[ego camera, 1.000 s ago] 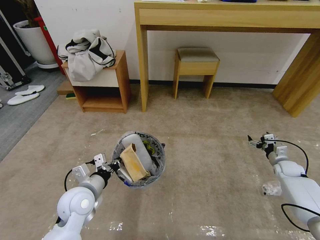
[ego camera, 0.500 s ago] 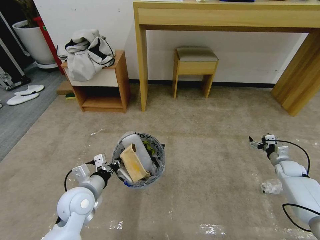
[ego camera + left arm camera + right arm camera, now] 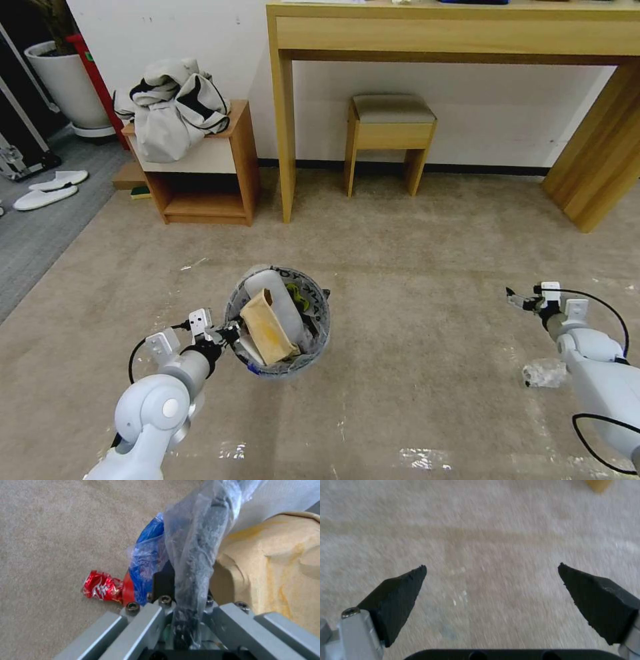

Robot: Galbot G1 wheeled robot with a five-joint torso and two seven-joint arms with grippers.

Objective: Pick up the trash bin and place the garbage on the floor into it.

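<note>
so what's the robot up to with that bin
The left gripper is clamped on the rim of the trash bin, which already holds a cardboard scrap and a white slipper. The right gripper hangs open over the carpet. A clear plastic wad and a crushed red can lie on the floor.

The trash bin [image 3: 320, 347] hides the crushed red can from the head view. The right arm partly covers the clear plastic wad [image 3: 541, 373]. The desk [image 3: 467, 33] is cut off at the top edge.
</note>
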